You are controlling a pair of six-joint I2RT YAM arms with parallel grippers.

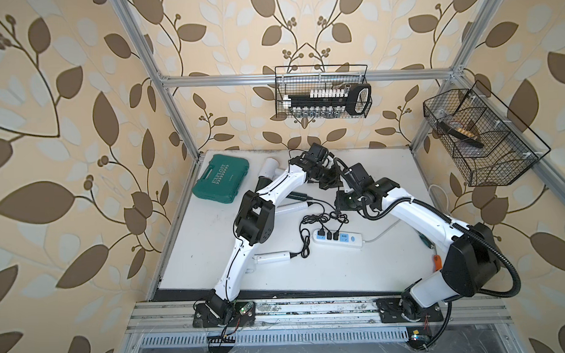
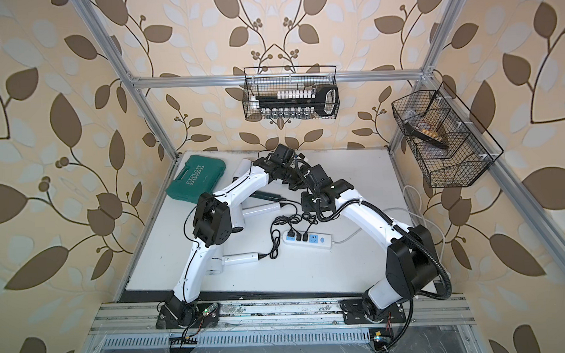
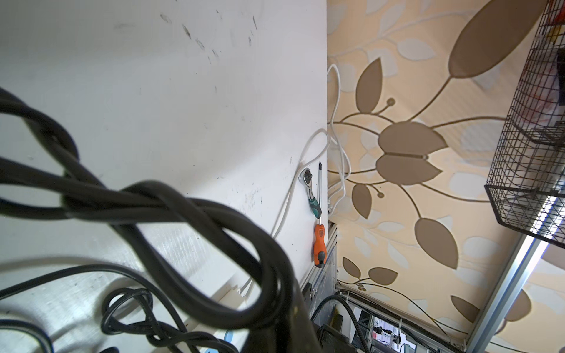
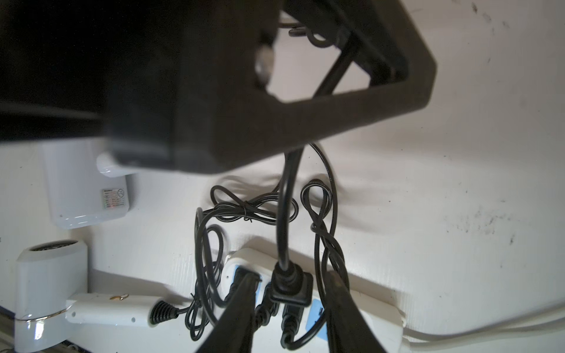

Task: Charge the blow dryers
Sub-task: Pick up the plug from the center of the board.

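Twisted black cords [image 3: 171, 207] loop blurred across the foreground, over a scuffed white table [image 3: 153, 91]. Mid-frame, at the table's edge, a green-handled ratchet [image 3: 310, 191] and an orange screwdriver [image 3: 319, 241] lie side by side, next to a white cable [image 3: 287, 200]. Beyond the edge are leaf wallpaper [image 3: 412, 146] and a wire basket [image 3: 532, 122].

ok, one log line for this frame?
left jaws: shut on black cord | right jaws: open, straddling plug | power strip: three plugs on it, one socket free
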